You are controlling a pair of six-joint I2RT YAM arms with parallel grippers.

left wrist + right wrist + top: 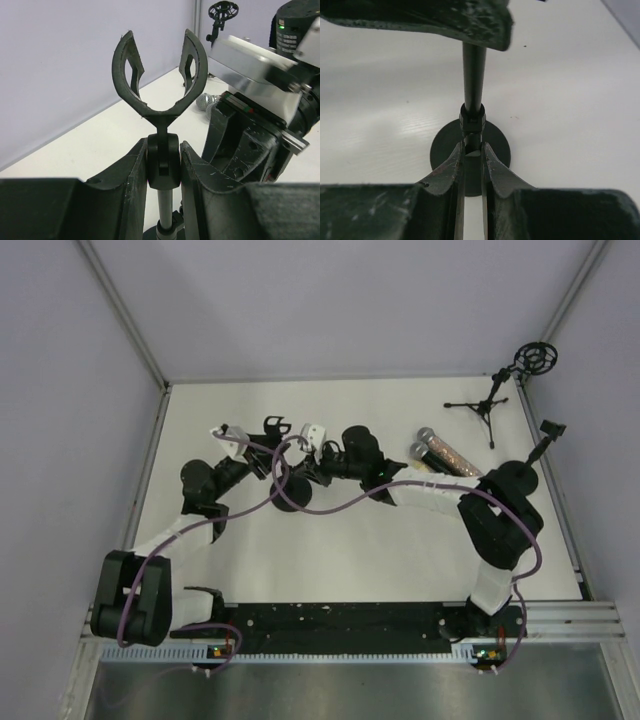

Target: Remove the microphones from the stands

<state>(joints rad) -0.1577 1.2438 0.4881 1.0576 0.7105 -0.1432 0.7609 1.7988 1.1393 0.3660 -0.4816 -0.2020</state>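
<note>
Over the white table (350,560), left hand (163,148) clenches the stand (162,167) under its clip (122,70), right hand (473,148) its pole (474,75).

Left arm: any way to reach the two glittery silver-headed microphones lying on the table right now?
Probably not. The left gripper is shut on the black clip stand, and the right arm lies between it and the microphones.
</note>
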